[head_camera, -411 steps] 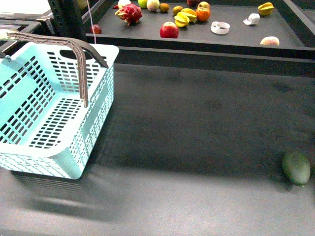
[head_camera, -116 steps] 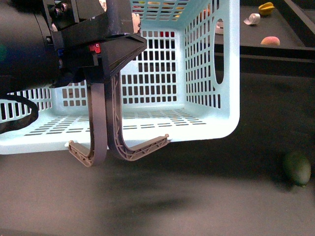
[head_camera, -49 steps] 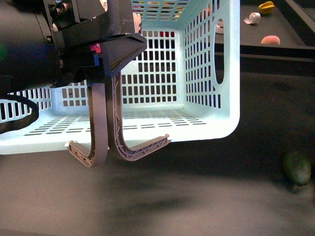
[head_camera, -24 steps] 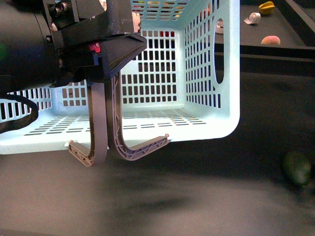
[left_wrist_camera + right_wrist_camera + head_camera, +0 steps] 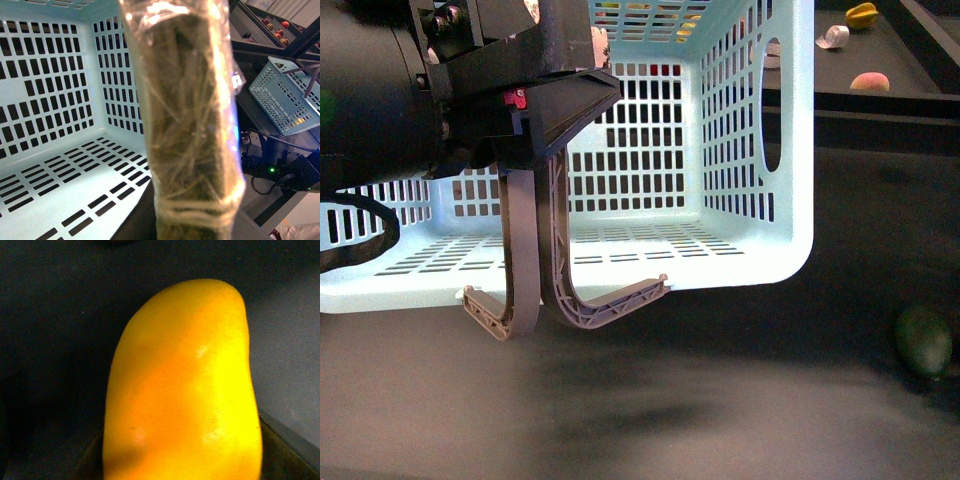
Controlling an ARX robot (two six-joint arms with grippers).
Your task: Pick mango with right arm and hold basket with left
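Front view has the left gripper (image 5: 545, 110) clamped shut on the grey handles (image 5: 520, 260) of the basket (image 5: 790, 150) at upper left, tipping its empty mouth open for fruit, while the mango (image 5: 185, 390) fills the right wrist frame, though whether the right jaws grip it cannot be told.

The pale turquoise basket (image 5: 55, 100) fills the left half of the frame, seen from inside: two slotted walls meet at a corner near the upper middle, and the slotted floor runs to the lower left. Down the centre, very close and blurred, stands a brownish-olive column (image 5: 187, 125) wrapped in glossy clear film; what it is cannot be told. In the right part, well behind it, sits a grey-blue slotted crate (image 5: 282, 97), with small red and yellow fruits (image 5: 275, 24) above it in the upper right corner, and black equipment with a green light (image 5: 272, 170) below.
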